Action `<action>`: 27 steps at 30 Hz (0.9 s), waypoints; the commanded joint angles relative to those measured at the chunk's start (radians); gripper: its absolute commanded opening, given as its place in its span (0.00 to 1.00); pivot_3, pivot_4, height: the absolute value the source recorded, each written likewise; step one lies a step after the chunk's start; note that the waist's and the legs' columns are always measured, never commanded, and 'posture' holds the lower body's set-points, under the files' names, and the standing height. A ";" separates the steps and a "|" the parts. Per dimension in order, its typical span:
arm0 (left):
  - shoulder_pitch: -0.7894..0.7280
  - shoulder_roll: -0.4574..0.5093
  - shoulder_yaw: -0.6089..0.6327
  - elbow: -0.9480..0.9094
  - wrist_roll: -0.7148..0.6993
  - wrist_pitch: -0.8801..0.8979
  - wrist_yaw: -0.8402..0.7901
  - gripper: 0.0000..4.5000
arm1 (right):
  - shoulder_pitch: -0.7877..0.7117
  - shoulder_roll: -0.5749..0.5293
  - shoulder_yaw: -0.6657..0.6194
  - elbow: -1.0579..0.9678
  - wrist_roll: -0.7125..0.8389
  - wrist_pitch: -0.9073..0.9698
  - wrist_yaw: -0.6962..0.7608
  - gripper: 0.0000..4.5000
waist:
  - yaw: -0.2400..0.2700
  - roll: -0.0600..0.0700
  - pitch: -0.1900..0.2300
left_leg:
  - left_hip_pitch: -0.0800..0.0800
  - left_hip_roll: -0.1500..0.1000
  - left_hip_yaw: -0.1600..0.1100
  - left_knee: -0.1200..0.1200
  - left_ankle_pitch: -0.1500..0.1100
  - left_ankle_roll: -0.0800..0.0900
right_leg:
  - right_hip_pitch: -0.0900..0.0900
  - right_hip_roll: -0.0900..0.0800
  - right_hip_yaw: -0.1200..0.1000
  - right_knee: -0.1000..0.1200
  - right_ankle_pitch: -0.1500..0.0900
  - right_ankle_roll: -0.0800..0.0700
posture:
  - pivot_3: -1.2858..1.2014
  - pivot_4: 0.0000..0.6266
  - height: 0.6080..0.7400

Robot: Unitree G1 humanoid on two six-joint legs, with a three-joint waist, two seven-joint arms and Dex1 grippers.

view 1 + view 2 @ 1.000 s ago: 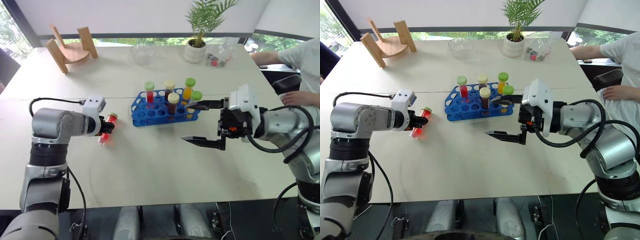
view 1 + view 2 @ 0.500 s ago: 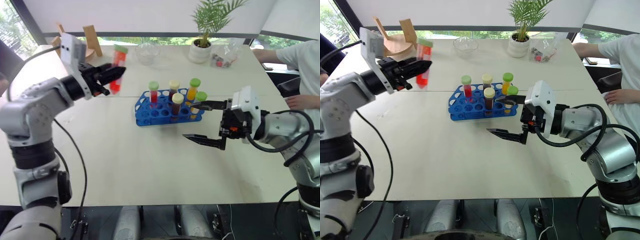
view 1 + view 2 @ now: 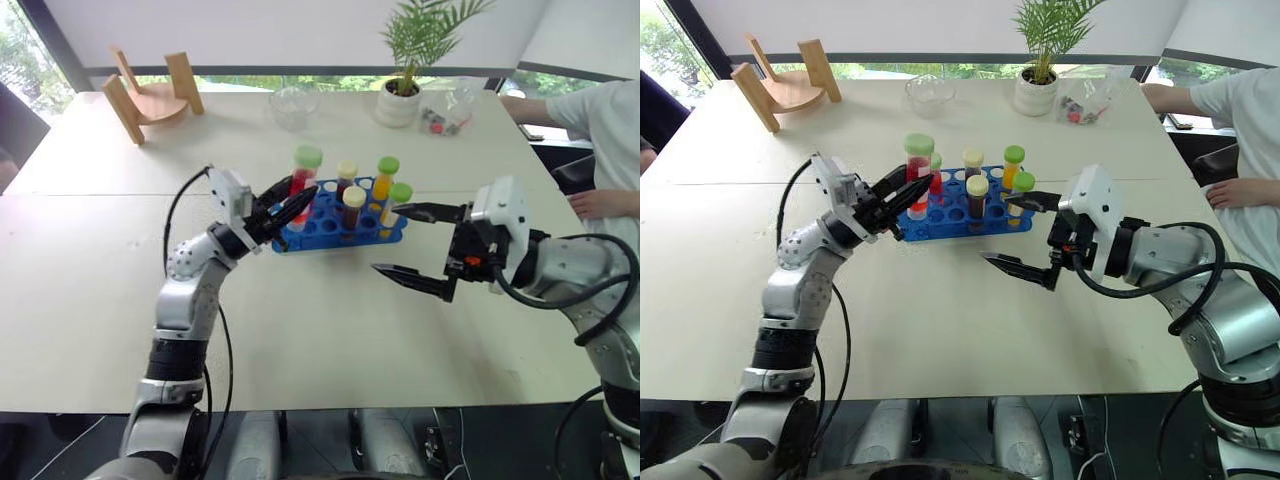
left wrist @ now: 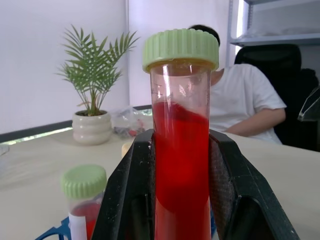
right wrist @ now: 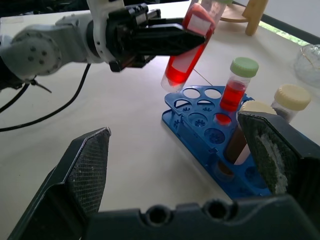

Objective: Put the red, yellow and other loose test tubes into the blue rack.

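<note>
My left jaws are clamped on a clear plastic test tube of bright red liquid with a ribbed pale green cap [image 4: 180, 150]; my right jaws stand wide apart with nothing between them. My left gripper [image 3: 290, 206] holds that tube tilted, cap uppermost, just above the near left corner of the bright blue plastic rack with rows of round holes [image 3: 320, 225]. My right gripper [image 3: 415, 245] hangs beside the rack's right end, not touching it.

No writing can be read anywhere. My right wrist view shows a blank white label patch on the held tube, just under its cap.

My left wrist view shows the liquid slanting inside the tube and the rough black pads [image 4: 222, 185] pressing its smooth wall from both sides; behind it sit a person in a white shirt [image 4: 240, 105] and a green palm in a white pot [image 4: 92, 105]. My right wrist view looks into the rack's empty holes.

Five capped tubes stand upright in the rack: one red with a green cap, two dark with cream caps, two yellow with green caps. A bent wooden stand [image 3: 150, 95] and a clear glass bowl [image 3: 288, 105] sit at the far side of the pale table [image 3: 300, 340].
</note>
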 commanded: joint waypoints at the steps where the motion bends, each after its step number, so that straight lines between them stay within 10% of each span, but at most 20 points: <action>1: -0.016 -0.013 -0.003 0.075 0.032 -0.118 0.008 0.18 | 0.005 -0.005 -0.043 -0.048 0.025 0.006 -0.019 1.00 | 0.000 0.000 0.000 | 0.000 0.000 0.000 0.000 0.000 0.000 | 0.000 0.000 0.000 0.000 0.000 0.000 | 0.52 0.24 1.00; 27: -0.180 -0.064 0.019 0.515 0.035 -0.344 -0.033 0.18 | 0.043 -0.006 -0.055 -0.105 0.059 0.033 -0.109 1.00 | 0.000 0.000 0.000 | 0.000 0.000 -0.001 0.000 0.000 0.000 | 0.000 0.001 0.000 0.000 0.000 0.000 | 0.52 0.24 1.00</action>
